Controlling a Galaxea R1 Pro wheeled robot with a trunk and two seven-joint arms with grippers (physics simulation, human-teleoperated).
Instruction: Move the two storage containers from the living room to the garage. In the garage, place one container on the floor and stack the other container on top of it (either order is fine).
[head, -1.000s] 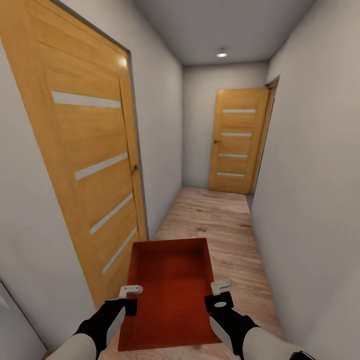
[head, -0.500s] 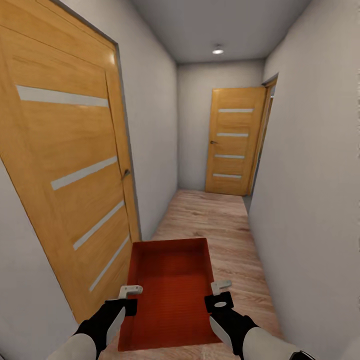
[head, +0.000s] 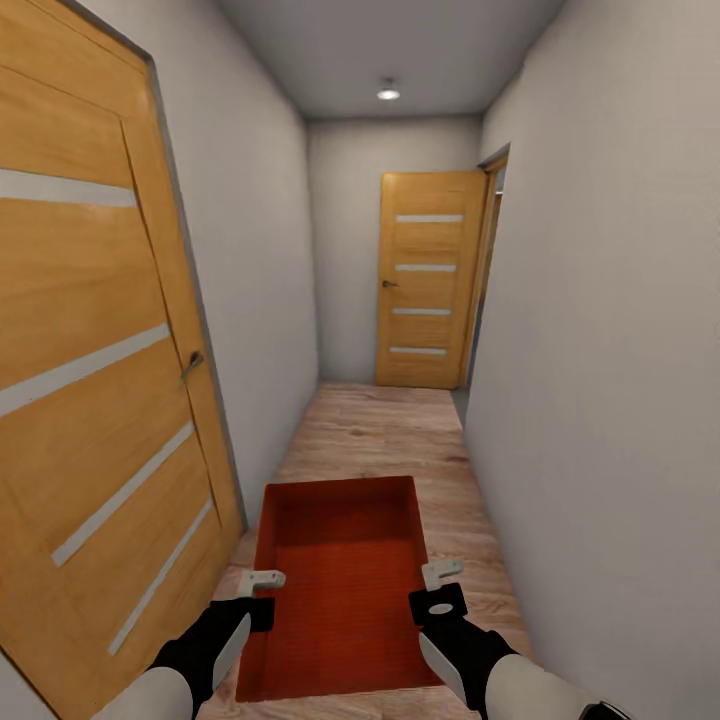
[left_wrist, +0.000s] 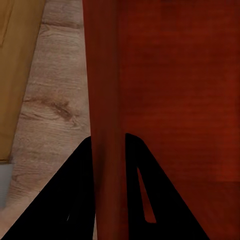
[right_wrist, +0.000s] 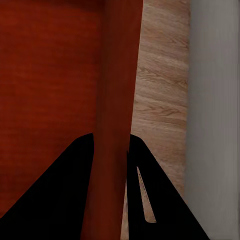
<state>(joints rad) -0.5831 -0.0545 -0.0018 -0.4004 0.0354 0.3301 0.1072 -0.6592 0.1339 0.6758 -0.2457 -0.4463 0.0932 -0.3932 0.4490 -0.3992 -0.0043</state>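
the storage container (head: 342, 585) hangs between both arms above the hallway floor (head: 400, 430), long axis pointing ahead toward the far door (head: 428, 279), left fingers (head: 262, 578) and right fingers (head: 441, 573) each clamped on a side wall.

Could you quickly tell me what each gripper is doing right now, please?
Left gripper: jaws closed on the left wall of the storage container.
Right gripper: jaws closed on the same container's right wall.
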